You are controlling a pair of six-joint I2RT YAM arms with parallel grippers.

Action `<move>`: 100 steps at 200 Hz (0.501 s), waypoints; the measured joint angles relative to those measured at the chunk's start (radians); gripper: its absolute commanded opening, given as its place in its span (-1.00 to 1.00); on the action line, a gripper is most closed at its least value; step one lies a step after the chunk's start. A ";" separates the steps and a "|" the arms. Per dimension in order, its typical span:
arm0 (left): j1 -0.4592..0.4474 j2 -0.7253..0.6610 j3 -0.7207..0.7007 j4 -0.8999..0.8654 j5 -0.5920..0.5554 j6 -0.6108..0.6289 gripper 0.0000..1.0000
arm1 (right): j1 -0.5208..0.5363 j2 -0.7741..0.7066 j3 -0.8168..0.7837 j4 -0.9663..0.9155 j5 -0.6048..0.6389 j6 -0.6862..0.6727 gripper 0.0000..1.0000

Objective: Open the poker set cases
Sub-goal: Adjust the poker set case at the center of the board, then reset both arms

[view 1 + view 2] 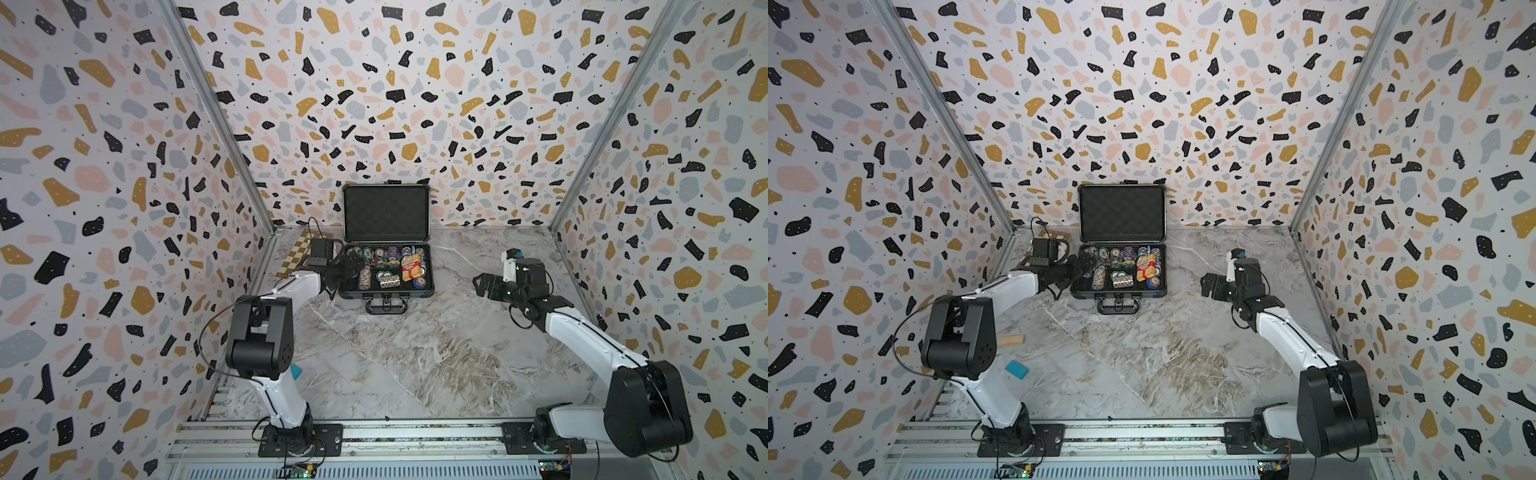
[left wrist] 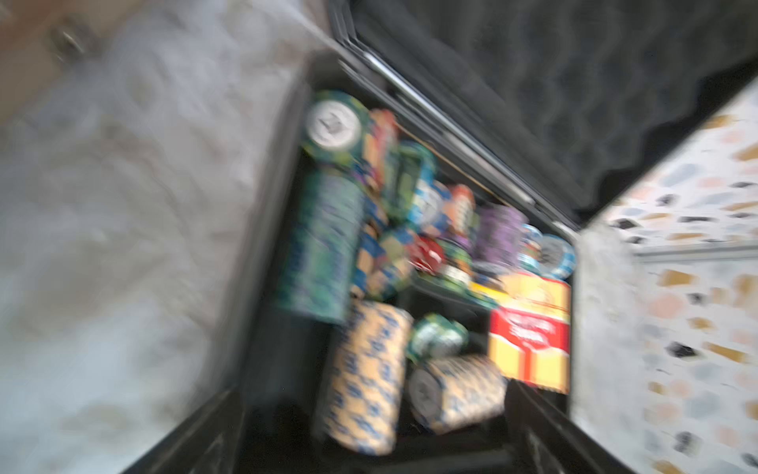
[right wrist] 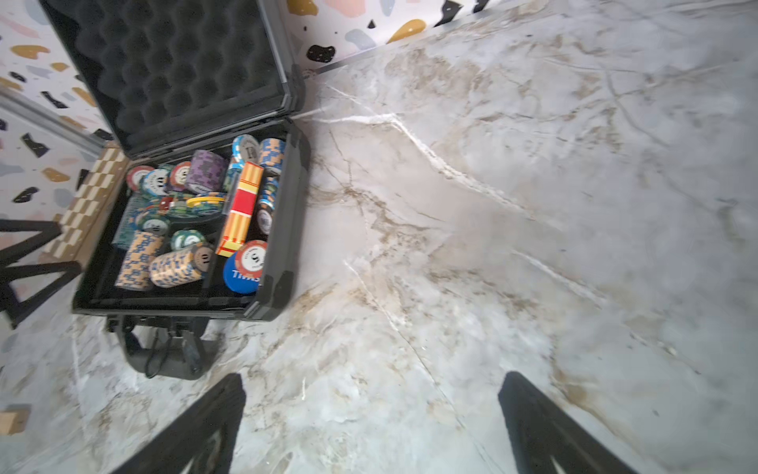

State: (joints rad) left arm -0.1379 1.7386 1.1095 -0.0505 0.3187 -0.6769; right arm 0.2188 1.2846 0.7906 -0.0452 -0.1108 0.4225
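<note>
Left hand, fingers spread wide and empty, is at the 9 o'clock edge of the poker set case. Right hand, also wide and empty, sits apart at its 3 o'clock. The case stands open, lid upright, at the desk's 12 o'clock.

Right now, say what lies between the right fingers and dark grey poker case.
Only bare marble table between right fingers and case, in both top views.

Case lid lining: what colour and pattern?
Black egg-crate foam lining, clearest in the right wrist view.
</note>
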 measured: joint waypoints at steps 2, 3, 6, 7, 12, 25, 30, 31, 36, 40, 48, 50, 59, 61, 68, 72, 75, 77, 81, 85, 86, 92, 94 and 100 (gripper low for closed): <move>-0.008 -0.010 -0.010 0.006 0.006 -0.004 0.98 | 0.000 -0.008 -0.007 0.000 0.015 0.000 0.99; -0.010 -0.013 -0.014 0.007 0.006 -0.006 0.98 | 0.000 -0.012 -0.013 0.000 0.021 0.001 0.99; -0.019 -0.024 -0.027 0.014 0.011 -0.011 0.98 | -0.001 -0.021 -0.024 0.001 0.038 0.000 0.99; -0.024 -0.030 -0.034 0.017 0.014 -0.014 0.98 | -0.001 -0.023 -0.026 0.001 0.042 0.000 0.99; -0.037 -0.050 -0.060 0.030 0.021 -0.023 0.98 | -0.002 -0.043 -0.050 0.001 0.074 0.000 0.99; -0.074 -0.097 -0.130 0.062 0.041 -0.047 0.98 | -0.006 -0.092 -0.108 0.017 0.158 -0.007 0.99; -0.082 -0.113 -0.154 0.070 0.043 -0.056 0.98 | -0.006 -0.111 -0.130 0.023 0.186 -0.010 0.99; -0.083 -0.114 -0.158 0.071 0.043 -0.058 0.98 | -0.007 -0.117 -0.135 0.027 0.192 -0.011 0.99; -0.086 -0.129 -0.184 0.082 0.043 -0.069 0.98 | -0.008 -0.136 -0.156 0.036 0.223 -0.015 0.99; -0.086 -0.137 -0.202 0.089 0.041 -0.074 0.98 | -0.010 -0.151 -0.172 0.045 0.247 -0.019 0.99; -0.084 -0.156 -0.238 0.102 0.033 -0.085 0.98 | -0.010 -0.182 -0.205 0.066 0.299 -0.027 0.99; -0.084 -0.159 -0.244 0.104 0.032 -0.088 0.98 | -0.010 -0.190 -0.214 0.072 0.312 -0.030 0.99; -0.084 -0.177 -0.280 0.120 0.018 -0.097 0.98 | -0.010 -0.219 -0.251 0.108 0.369 -0.040 0.98; -0.084 -0.181 -0.288 0.125 0.013 -0.098 0.98 | -0.011 -0.225 -0.259 0.116 0.380 -0.043 0.98; -0.085 -0.192 -0.314 0.140 0.001 -0.102 0.98 | -0.011 -0.244 -0.292 0.152 0.423 -0.055 0.96; -0.087 -0.199 -0.329 0.151 -0.010 -0.103 0.98 | -0.011 -0.252 -0.307 0.172 0.442 -0.061 0.96; -0.090 -0.204 -0.343 0.161 -0.016 -0.104 0.98 | -0.012 -0.257 -0.320 0.187 0.457 -0.066 0.95; -0.094 -0.207 -0.350 0.169 -0.021 -0.103 0.98 | -0.012 -0.261 -0.330 0.198 0.468 -0.070 0.94; -0.097 -0.211 -0.363 0.179 -0.028 -0.104 0.98 | -0.012 -0.266 -0.349 0.221 0.487 -0.077 0.94; -0.105 -0.217 -0.379 0.194 -0.036 -0.103 0.98 | -0.012 -0.270 -0.365 0.240 0.504 -0.087 0.93; -0.108 -0.219 -0.384 0.198 -0.039 -0.104 0.98 | -0.012 -0.270 -0.371 0.245 0.509 -0.089 0.93; -0.121 -0.227 -0.407 0.222 -0.048 -0.103 0.98 | -0.012 -0.270 -0.391 0.270 0.531 -0.102 0.94; -0.124 -0.231 -0.416 0.232 -0.052 -0.103 0.98 | -0.012 -0.270 -0.397 0.278 0.537 -0.106 0.94; -0.139 -0.240 -0.444 0.261 -0.061 -0.102 0.98 | -0.012 -0.268 -0.411 0.293 0.558 -0.119 0.94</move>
State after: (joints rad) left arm -0.2771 1.4986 0.6659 0.2104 0.2573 -0.7788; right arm 0.2066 1.0168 0.3794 0.2478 0.4477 0.3038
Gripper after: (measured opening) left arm 0.991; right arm 0.970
